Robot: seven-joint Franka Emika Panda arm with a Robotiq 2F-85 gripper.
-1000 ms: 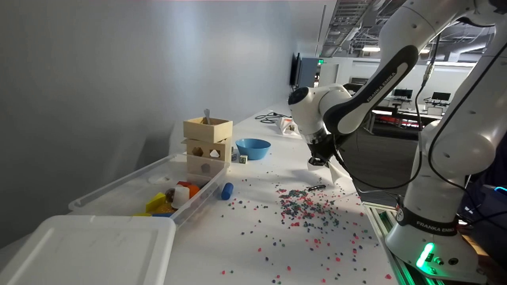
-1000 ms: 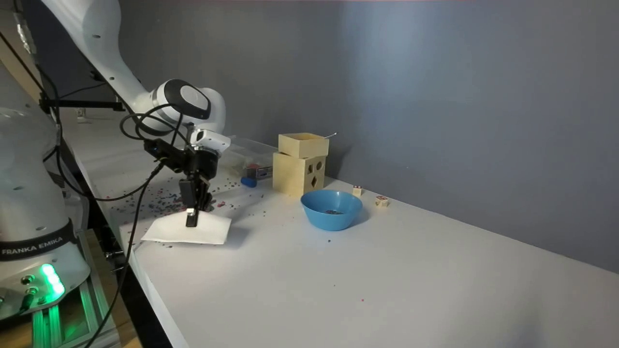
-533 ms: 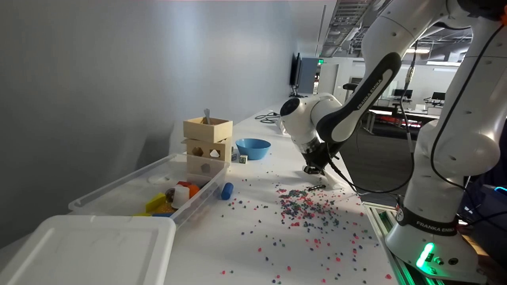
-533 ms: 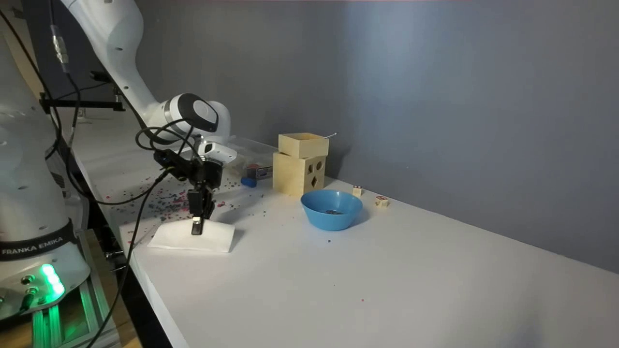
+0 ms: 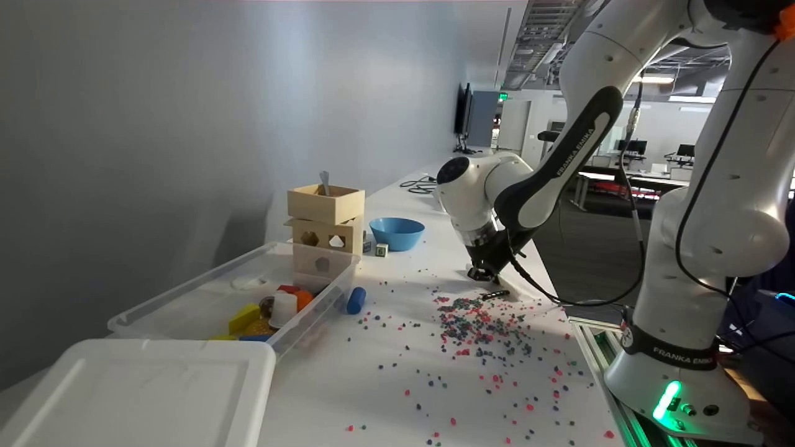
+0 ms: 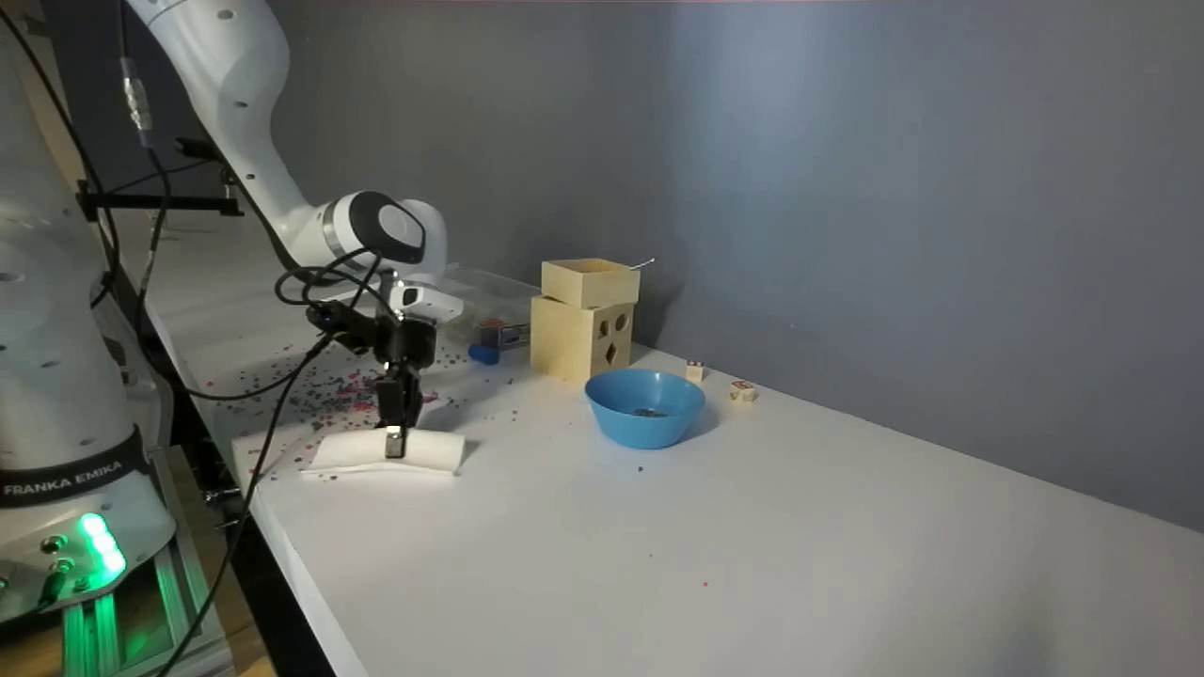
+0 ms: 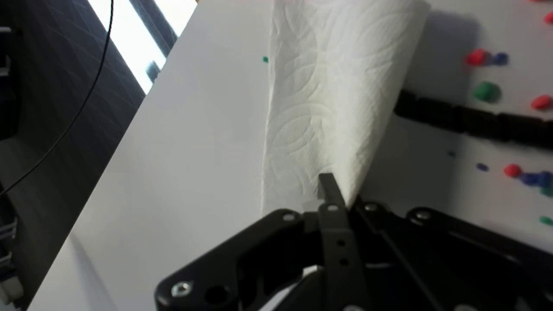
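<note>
Where the jaws meet: my gripper (image 7: 347, 201) is clenched on a fold of white paper towel (image 7: 332, 95); the pinch takes only a narrow piece, so a hard pull could tear the sheet or let it slip.

Paper's lie: it rests on the white table (image 6: 752, 545) near the edge, one flap flat, the rest bulging up to my grip. Pressing lower, I'd likely grind metal into tabletop.

Black ribbed piece (image 7: 475, 119): its near end runs out of sight behind the fold; whether they touch, I can't tell. Dragging that way could snag or shove it.

Pellets (image 5: 472, 318): red, blue and green bits lie scattered near the sheet, thickest past the ribbed piece. A rough drag could set them rolling, and those by the edge could drop to the floor (image 5: 590, 261).

Cable (image 5: 587, 305): it sags from the wrist past the table edge and might catch if I swing wide.

Blue bowl (image 6: 635, 431): well apart from the gripper, small dark bits inside; a careless sweep could spill it.

Wooden box (image 6: 564, 338): near the bowl, with a smaller box (image 6: 574, 287) perched on top that a knock could topple.
</note>
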